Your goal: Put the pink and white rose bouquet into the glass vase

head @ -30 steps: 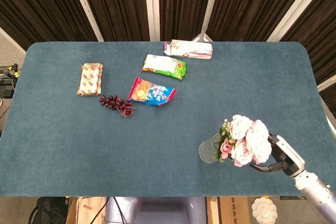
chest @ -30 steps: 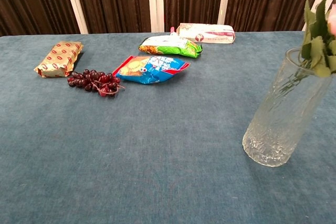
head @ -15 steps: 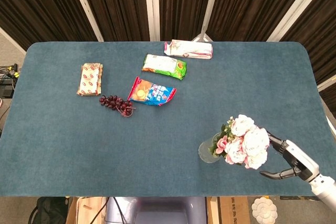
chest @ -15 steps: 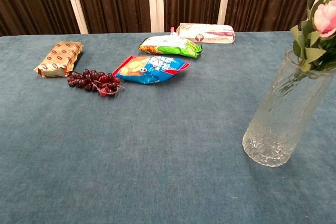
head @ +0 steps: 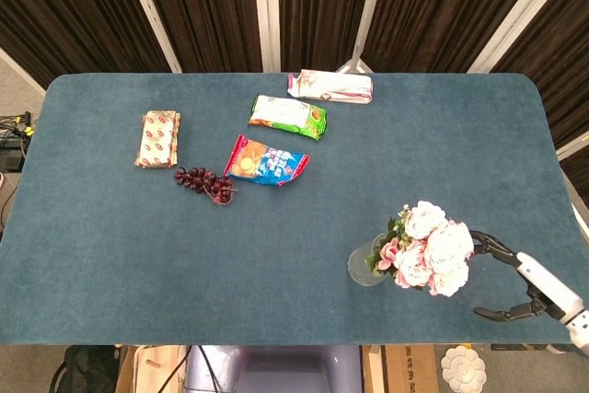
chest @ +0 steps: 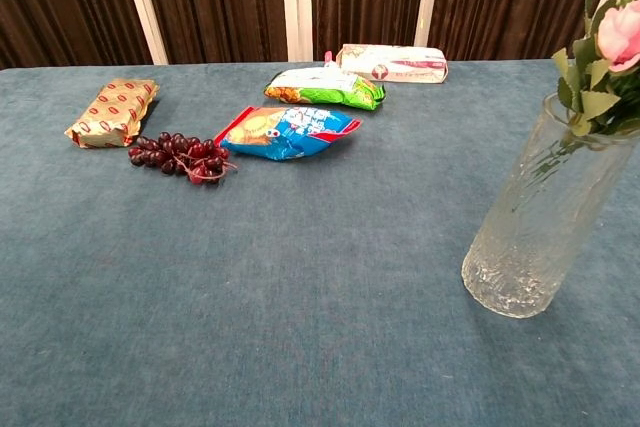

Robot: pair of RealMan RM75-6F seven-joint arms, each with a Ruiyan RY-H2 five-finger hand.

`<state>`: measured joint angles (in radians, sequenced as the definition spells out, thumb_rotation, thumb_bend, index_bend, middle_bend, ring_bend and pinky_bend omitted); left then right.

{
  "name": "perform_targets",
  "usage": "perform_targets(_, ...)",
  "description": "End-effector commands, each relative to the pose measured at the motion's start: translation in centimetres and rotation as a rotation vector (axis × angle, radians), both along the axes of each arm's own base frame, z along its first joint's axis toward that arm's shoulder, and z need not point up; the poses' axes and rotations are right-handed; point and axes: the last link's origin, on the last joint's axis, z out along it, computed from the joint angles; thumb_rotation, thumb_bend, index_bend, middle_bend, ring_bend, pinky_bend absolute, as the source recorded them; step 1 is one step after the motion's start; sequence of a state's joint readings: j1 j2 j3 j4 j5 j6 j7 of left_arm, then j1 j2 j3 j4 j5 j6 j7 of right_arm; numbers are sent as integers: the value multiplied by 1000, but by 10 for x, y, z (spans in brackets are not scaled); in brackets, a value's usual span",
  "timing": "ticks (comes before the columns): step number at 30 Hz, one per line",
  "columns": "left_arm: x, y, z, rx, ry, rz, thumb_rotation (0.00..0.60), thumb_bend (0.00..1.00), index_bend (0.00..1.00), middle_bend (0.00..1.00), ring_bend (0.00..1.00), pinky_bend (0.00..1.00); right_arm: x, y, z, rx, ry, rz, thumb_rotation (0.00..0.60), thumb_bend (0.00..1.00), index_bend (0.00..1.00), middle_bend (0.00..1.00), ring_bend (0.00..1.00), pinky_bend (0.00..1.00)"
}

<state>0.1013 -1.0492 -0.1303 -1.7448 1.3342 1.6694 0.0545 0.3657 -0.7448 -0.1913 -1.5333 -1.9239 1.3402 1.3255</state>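
Note:
The pink and white rose bouquet stands in the glass vase near the table's front right; in the chest view the vase is upright and the bouquet leans out to the right, cut by the frame edge. My right hand is just right of the blooms, fingers spread, holding nothing and apart from the flowers. My left hand is in neither view.
On the blue table lie a brown snack pack, dark grapes, a blue chip bag, a green packet and a white-pink packet, all on the far half. The front table edge runs close below the vase.
My right hand let go of the bouquet and drew back to the right and toward the front edge, fingers opening. The bouquet settled lower into the vase.

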Motion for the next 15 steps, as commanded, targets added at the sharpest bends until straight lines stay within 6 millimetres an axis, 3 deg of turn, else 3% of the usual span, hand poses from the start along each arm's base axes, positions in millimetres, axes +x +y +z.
perform_targets(1,0,0,0,-1,1,-1,600,188,97,0,0,0,-18,13,12,-194,279,0,600,190,289,92,16,0)
perform_targets(9,1,-1,-1,-7,5,-3,600,188,97,0,0,0,-24,31,-10,-473,542,-5,600,190,232,92,16,0)
perform_targets(15,0,-3,2,-1,-2,-4,600,188,97,0,0,0,-14,39,-22,-663,751,78,600,190,209,90,16,0)
